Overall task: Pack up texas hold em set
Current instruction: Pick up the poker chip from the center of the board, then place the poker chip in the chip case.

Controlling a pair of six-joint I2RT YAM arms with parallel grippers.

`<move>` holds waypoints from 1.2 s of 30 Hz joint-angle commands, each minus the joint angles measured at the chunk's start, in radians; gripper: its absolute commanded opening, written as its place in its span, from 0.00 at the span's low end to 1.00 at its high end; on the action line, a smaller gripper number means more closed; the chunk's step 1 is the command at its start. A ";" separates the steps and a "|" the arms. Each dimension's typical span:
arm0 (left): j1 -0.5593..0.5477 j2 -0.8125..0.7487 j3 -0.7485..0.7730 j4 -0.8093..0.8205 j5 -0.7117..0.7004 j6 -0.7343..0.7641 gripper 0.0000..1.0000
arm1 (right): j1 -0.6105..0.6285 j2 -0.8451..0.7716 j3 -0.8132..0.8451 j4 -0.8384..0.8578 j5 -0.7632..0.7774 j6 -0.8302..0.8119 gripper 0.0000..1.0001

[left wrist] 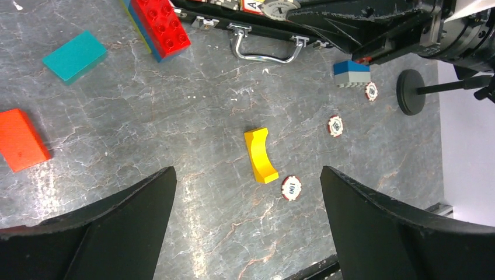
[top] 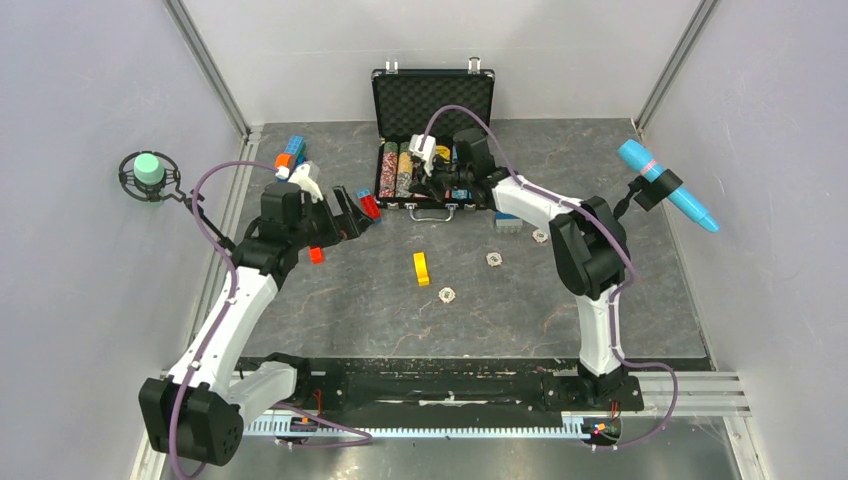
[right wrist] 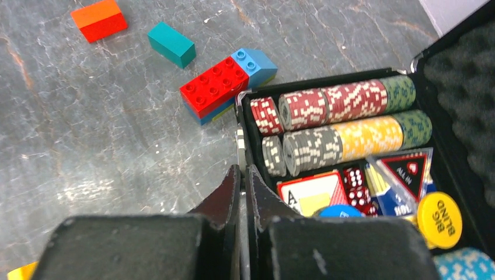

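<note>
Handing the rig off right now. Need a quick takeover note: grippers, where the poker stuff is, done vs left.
Left gripper: open, empty, above the table near the yellow block.
Right gripper: shut, a poker chip in it, over the case's near edge.
Case: back of the table, lid up, chip rows inside.
Done: most chips stowed.
Left: the held chip and three loose chips on the table in front of the case; put them in, then shut the lid.

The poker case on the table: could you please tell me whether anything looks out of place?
Yes. Three poker chips lie loose on the table in front of the open case, near a yellow block. A red-and-blue brick stack sits at its corner.
</note>
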 commanded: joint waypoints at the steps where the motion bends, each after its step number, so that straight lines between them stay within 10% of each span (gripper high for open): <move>1: 0.005 0.009 0.024 -0.003 -0.022 0.073 1.00 | 0.022 0.062 0.124 -0.068 -0.037 -0.155 0.00; 36: 0.025 0.025 0.003 0.026 -0.013 0.065 1.00 | 0.079 0.184 0.206 -0.030 0.189 -0.324 0.00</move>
